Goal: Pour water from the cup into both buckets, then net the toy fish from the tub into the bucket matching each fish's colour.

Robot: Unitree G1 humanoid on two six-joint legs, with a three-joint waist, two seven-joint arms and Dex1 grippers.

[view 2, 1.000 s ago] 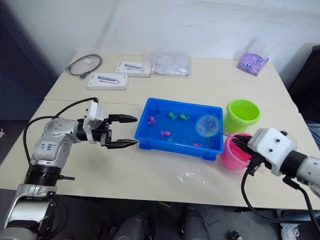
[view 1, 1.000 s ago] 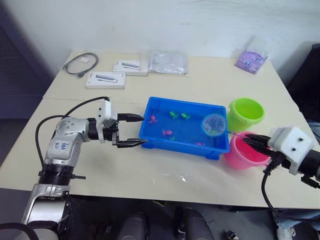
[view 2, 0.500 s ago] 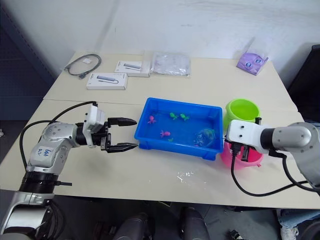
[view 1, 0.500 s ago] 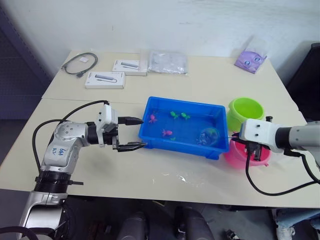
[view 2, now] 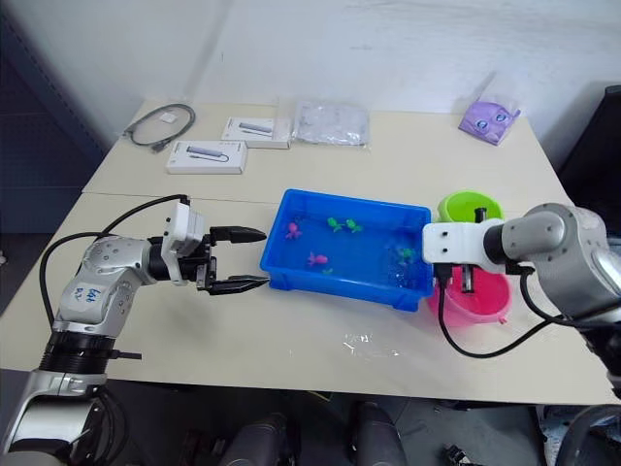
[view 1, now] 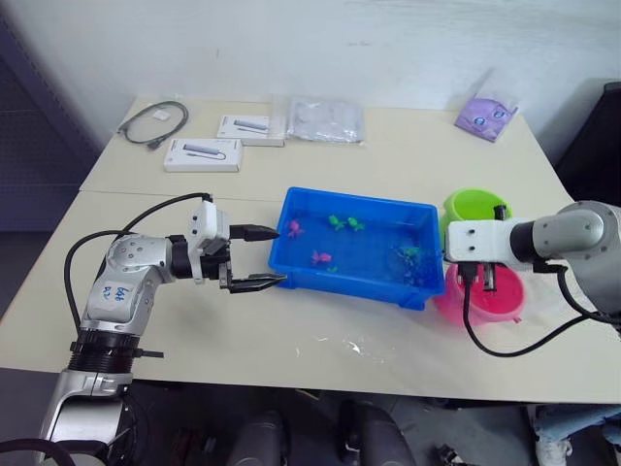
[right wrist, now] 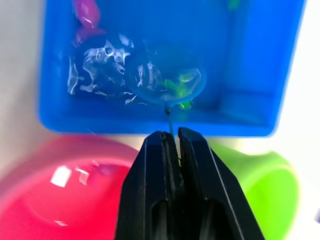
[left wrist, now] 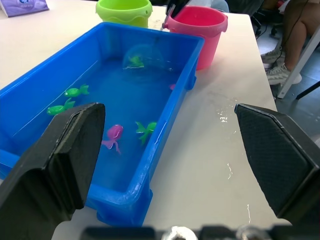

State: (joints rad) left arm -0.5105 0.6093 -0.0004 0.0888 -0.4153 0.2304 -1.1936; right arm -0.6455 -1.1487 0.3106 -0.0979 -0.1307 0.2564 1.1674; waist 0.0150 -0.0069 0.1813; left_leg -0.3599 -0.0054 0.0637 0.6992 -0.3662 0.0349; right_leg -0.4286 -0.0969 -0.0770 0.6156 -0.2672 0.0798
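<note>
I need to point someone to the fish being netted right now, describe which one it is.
Find the blue tub, then its end beside the pink bucket. There the net, held by the right gripper, sits in the water around a green fish, the one fish inside its hoop.

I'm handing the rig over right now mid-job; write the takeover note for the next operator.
Right claw: shut on the net's stick, hoop of the net dipped in the tub at its bucket end, around a green fish.
Left claw: open, holding nothing, by the tub's opposite end.
Green bucket and pink bucket stand side by side past the tub's end.
In the water: green fish and pink fish remain.
Pouring: I cannot tell whether it is done.
Still to do: lift this green fish into the green bucket, then net the rest by colour.
</note>
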